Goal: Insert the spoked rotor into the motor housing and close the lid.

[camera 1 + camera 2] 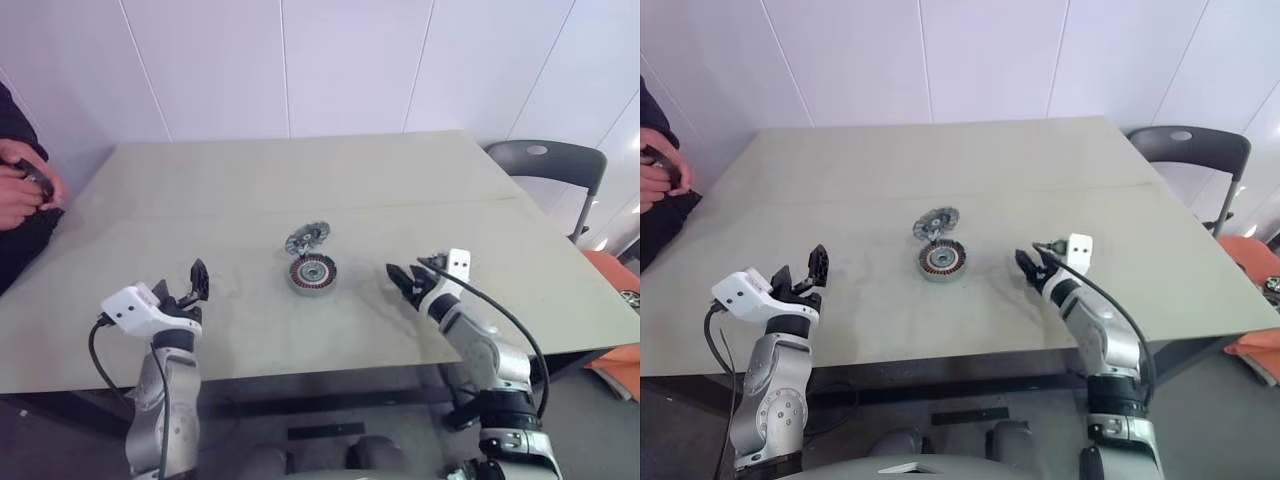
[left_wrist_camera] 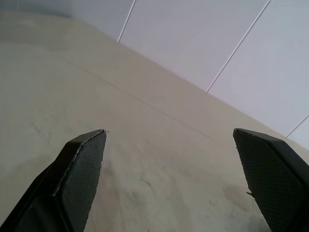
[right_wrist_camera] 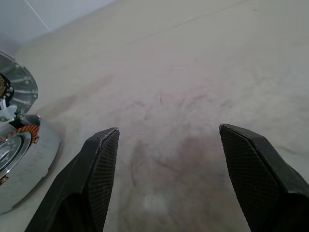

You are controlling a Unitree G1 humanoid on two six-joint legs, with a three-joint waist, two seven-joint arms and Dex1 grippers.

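The motor housing (image 1: 313, 273), a squat grey disc with copper-orange windings and a silvery hub, lies at the middle of the table. The lid (image 1: 307, 238), a grey notched disc, leans tilted against the housing's far edge. The spoked rotor is hidden or out of view. My right gripper (image 1: 408, 270) hovers low to the right of the housing, open and empty; the right wrist view shows the housing (image 3: 24, 159) and the lid (image 3: 19, 87) off to one side of its fingers. My left gripper (image 1: 185, 285) stands open and empty well to the left of the housing, over bare table.
The beige table (image 1: 250, 190) has a seam running across it behind the housing. A person's hands (image 1: 25, 190) hold something dark at the table's far left edge. A grey chair (image 1: 550, 165) and an orange object (image 1: 615, 290) stand beyond the right edge.
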